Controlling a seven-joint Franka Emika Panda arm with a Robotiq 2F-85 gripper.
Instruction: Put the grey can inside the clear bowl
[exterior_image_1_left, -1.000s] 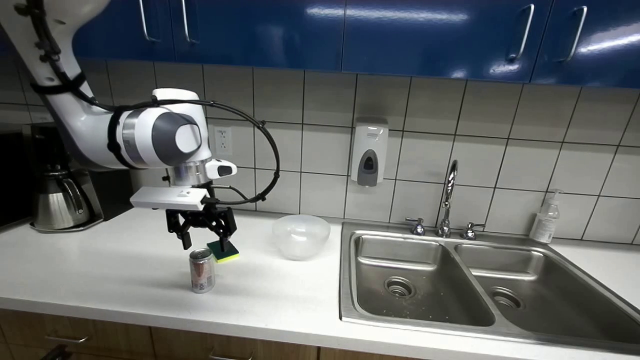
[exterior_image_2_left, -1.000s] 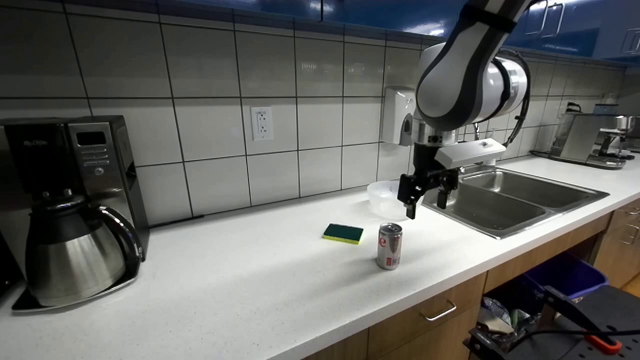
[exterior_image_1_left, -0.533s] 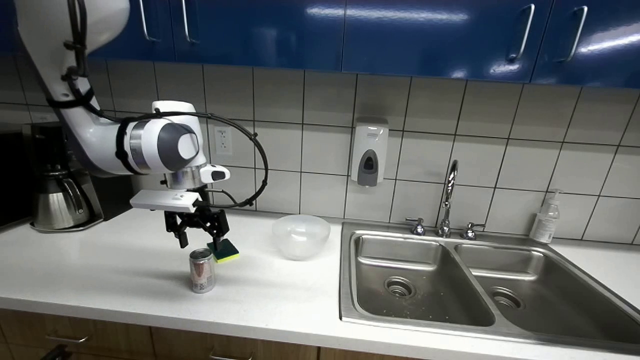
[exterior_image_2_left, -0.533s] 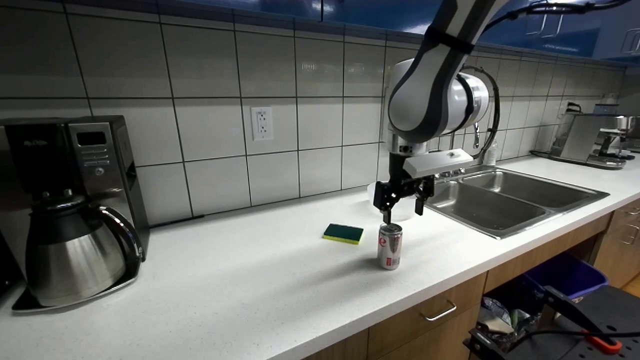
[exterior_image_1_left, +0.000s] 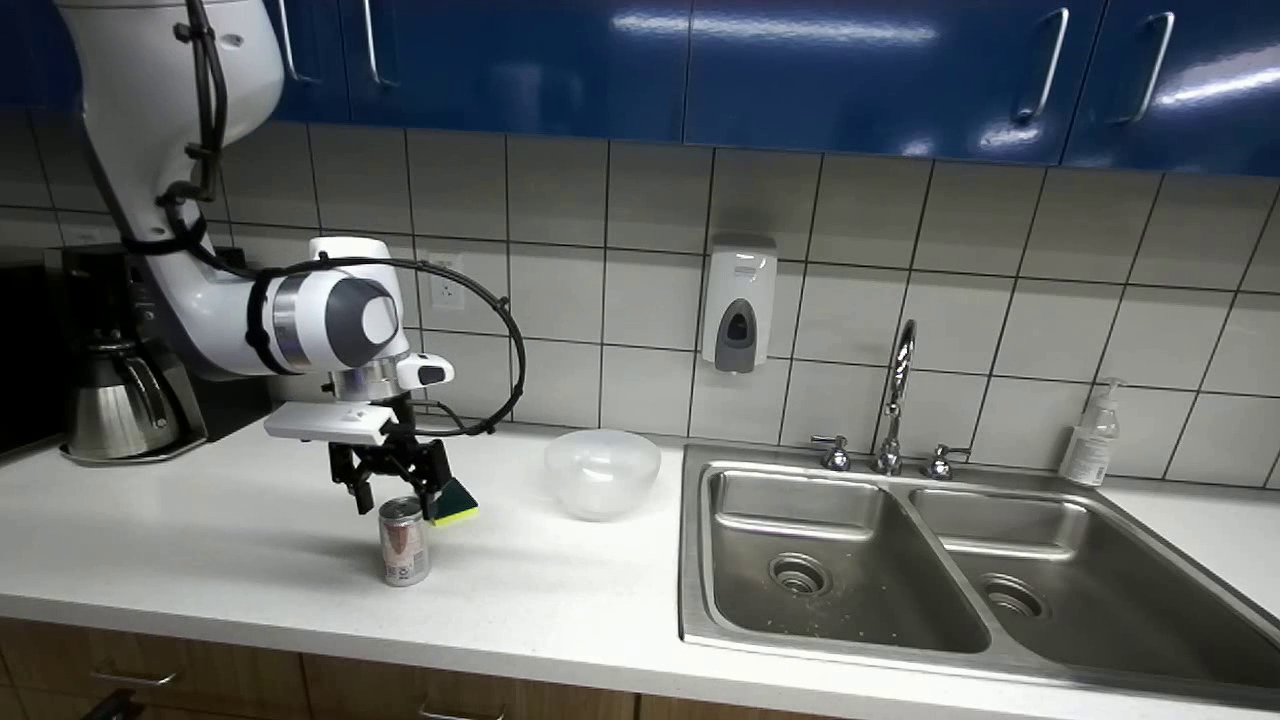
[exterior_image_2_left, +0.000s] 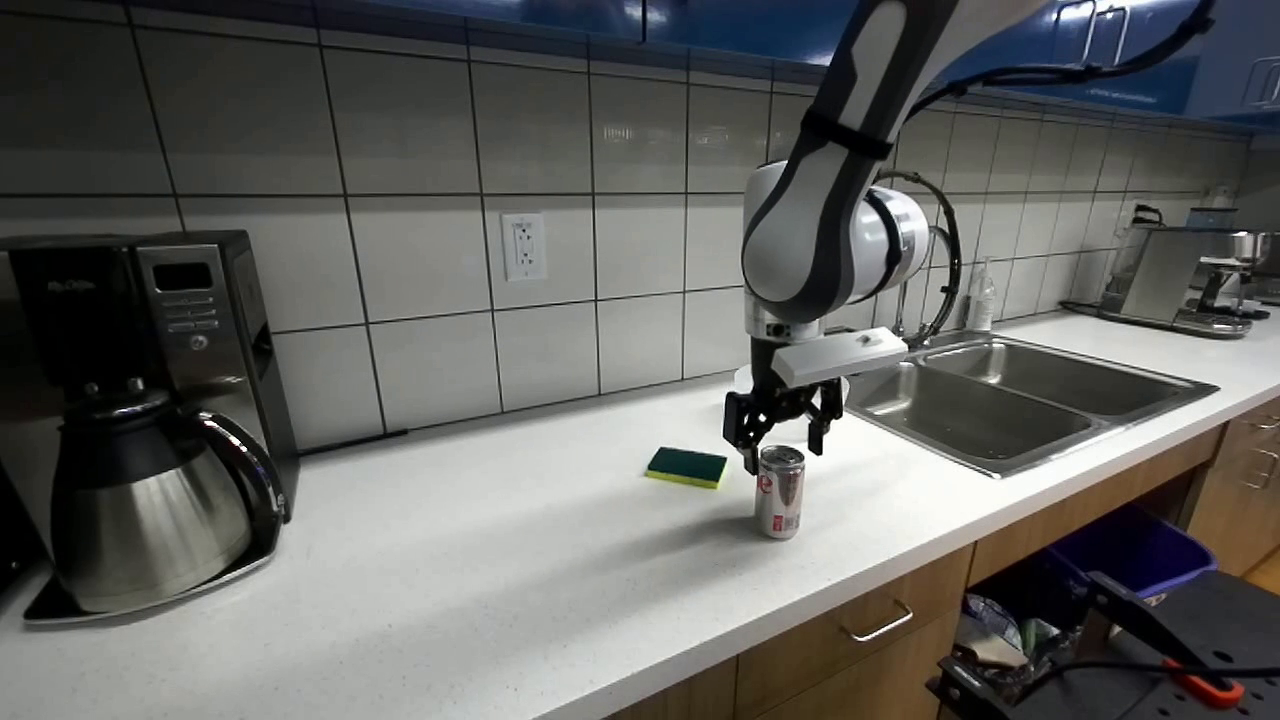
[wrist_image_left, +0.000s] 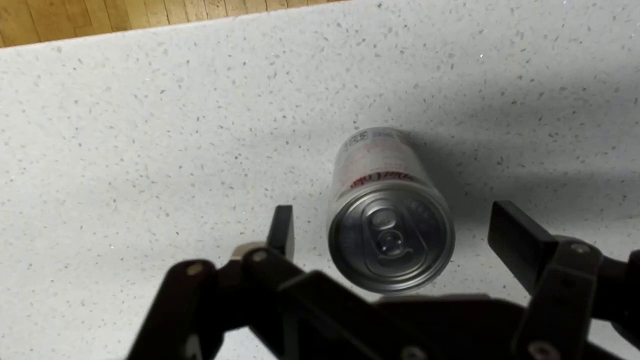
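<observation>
Counter (exterior_image_2_left: 450, 560): White and speckled, it is seen below a tiled wall (exterior_image_1_left: 560, 200) and glossy blue cabinets (exterior_image_1_left: 850, 80).
Diet Coke can (wrist_image_left: 385, 200): Small, silver-grey and lettered in red, it is stood upright on the counter, its pull-tab lid facing up.
Gripper (exterior_image_2_left: 784, 457): Black and two-fingered, it is held pointing down, right over the can, by a white robot arm (exterior_image_1_left: 215, 305).
Jaws: They are spread wide, with the can's lid between them; nothing is gripped. In the wrist view, a strip of counter is seen on each side of the can.
Fingertips (wrist_image_left: 282, 227): They are held near the height of the lid; whether they are dipped below its rim cannot be told.
Translucent bowl (exterior_image_1_left: 602, 475): Round, whitish and thin-walled, it is set rim up near the wall, between the can and the sink (exterior_image_1_left: 694, 560); the can is outside it.
Scouring sponge (exterior_image_2_left: 687, 463): Dark green on top and yellow beneath, it is laid flat near the can, toward the wall.
Sink: Steel, with two basins, it is fitted with a chrome gooseneck faucet (exterior_image_1_left: 894, 405). A pump bottle (exterior_image_1_left: 1092, 445) is placed behind it.
Coffee maker (exterior_image_2_left: 195, 340): It is stood at the left in both exterior views, with a steel carafe (exterior_image_2_left: 150, 520) seated in it.
</observation>
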